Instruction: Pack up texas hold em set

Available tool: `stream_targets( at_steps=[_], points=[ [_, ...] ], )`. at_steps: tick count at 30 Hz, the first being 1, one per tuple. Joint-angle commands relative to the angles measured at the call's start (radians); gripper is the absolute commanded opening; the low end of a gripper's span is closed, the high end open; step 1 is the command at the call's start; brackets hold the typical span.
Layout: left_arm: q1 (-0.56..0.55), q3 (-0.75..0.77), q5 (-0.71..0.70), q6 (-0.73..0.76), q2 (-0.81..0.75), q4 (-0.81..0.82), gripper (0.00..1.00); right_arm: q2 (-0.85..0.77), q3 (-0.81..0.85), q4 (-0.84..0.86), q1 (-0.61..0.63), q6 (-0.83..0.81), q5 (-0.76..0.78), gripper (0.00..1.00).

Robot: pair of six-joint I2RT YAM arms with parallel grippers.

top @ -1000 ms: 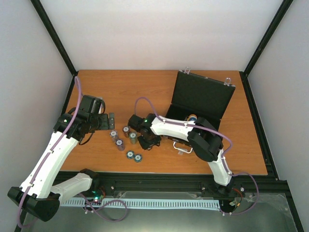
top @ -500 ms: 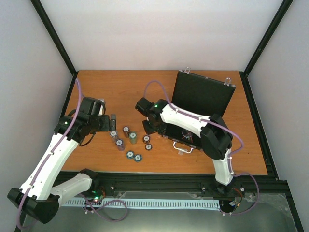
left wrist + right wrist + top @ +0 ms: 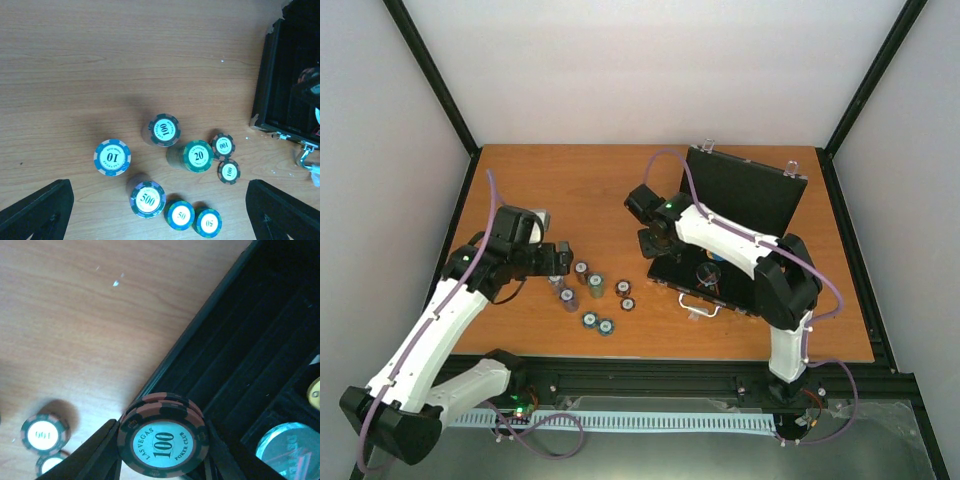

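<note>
Nearest the bases: pair of 50 chips (image 3: 180,215) flat on the worktop (image 3: 550,190), then 500 stack (image 3: 147,199), 10 stack (image 3: 112,157), 20 stack (image 3: 198,156) and 100 stack (image 3: 163,130), all unmoved over the last second. Just above them, left gripper (image 3: 560,262), shifted slightly toward the cluster, fingers spread wide, holding nothing. Two loose 100 chips (image 3: 223,145) newly exposed beside the 20 stack, left at the right gripper's (image 3: 655,243) former spot. That gripper since raised and swung over the near left edge of the open black case (image 3: 675,272), fingers pinching a short pile of 100 chips (image 3: 162,440) by its rim. Taken to mean: one pile on its way into a tray slot, everything else still out, packing well short of done. Farther in, blue-green round disc (image 3: 287,442) already in a compartment, cut off by the frame edge, lettering unreadable. Chip count in the held pile unclear, perhaps three or four. Most of the tray hidden under the right arm from overhead; dark triangular token not found. Lid (image 3: 740,195) upright at the back.
</note>
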Motion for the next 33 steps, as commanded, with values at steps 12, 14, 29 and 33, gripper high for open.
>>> stream_targets(
  at_steps=[12, 14, 29, 33],
  points=[
    [-0.004, 0.022, 0.058, -0.009, 0.064, 0.064, 0.97, -0.042, -0.158, 0.321, -0.131, -0.064, 0.257, 0.26],
    [-0.004, 0.022, 0.058, -0.006, 0.07, 0.061, 0.97, -0.029, -0.161, 0.354, -0.148, -0.077, 0.261, 0.26],
    [-0.004, 0.014, 0.042, 0.008, 0.084, 0.041, 0.97, 0.081, -0.166, 0.487, -0.183, -0.093, 0.293, 0.26],
    [-0.004, 0.011, 0.044, 0.008, 0.085, 0.039, 0.97, 0.095, -0.184, 0.519, -0.185, -0.083, 0.3, 0.26]
  ],
)
